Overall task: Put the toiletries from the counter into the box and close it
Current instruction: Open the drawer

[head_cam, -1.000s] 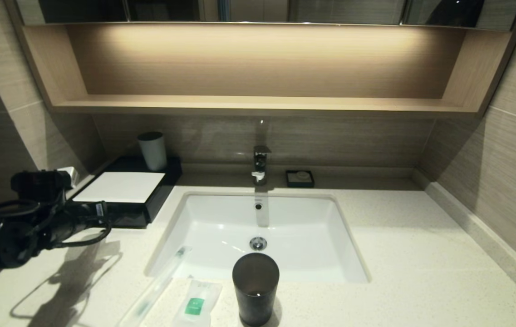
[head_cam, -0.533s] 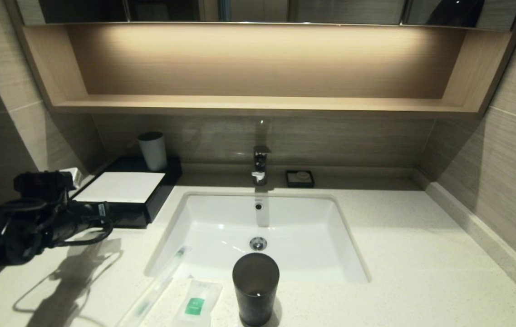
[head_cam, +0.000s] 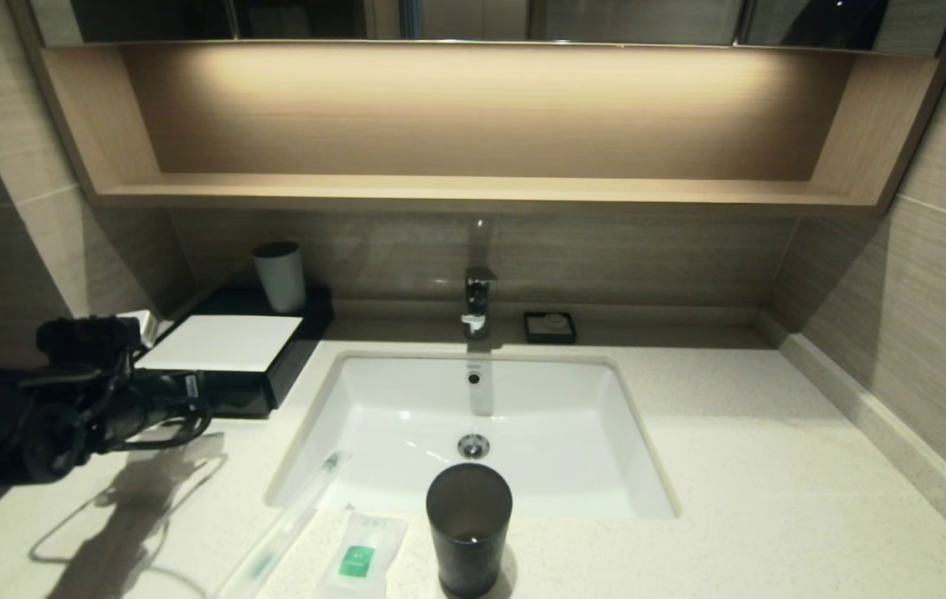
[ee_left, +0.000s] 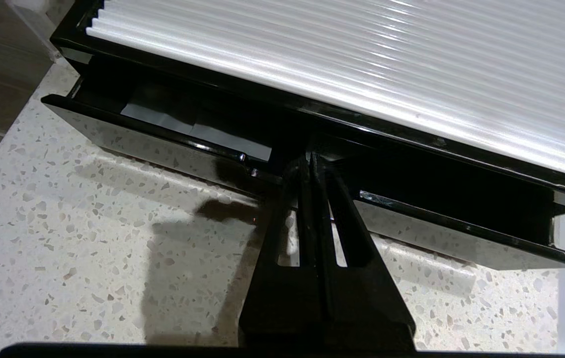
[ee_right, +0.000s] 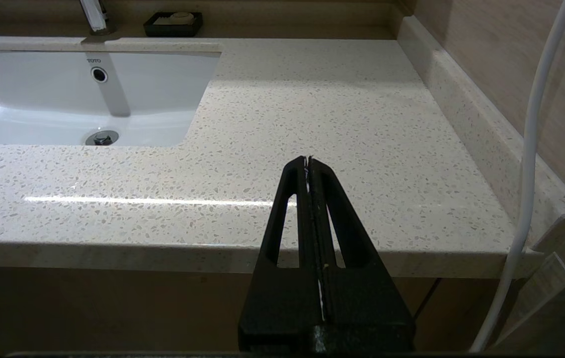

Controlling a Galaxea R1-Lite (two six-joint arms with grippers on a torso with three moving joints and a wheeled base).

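The black box (head_cam: 298, 349) with a white top panel stands at the back left of the cream counter (head_cam: 772, 499). Its drawer front (ee_left: 163, 149) is out a little, leaving a narrow gap. My left gripper (head_cam: 200, 393) is shut, and its tips (ee_left: 310, 161) sit at the notch in the middle of the drawer front. The wrapped toothbrush (head_cam: 289, 520) lies across the sink's front left corner. The white sachet with a green label (head_cam: 360, 553) lies beside it near the front edge. My right gripper (ee_right: 308, 161) is shut and empty, low in front of the counter's right part.
A dark tumbler (head_cam: 468, 528) stands right of the sachet. The white sink (head_cam: 406, 399) and the tap (head_cam: 477, 299) are in the middle. A soap dish (head_cam: 549, 326) is at the back, and a pale cup (head_cam: 279, 274) stands on the back of the box's top.
My left arm has shifted a little to the right, toward the box front. Nothing else has moved.
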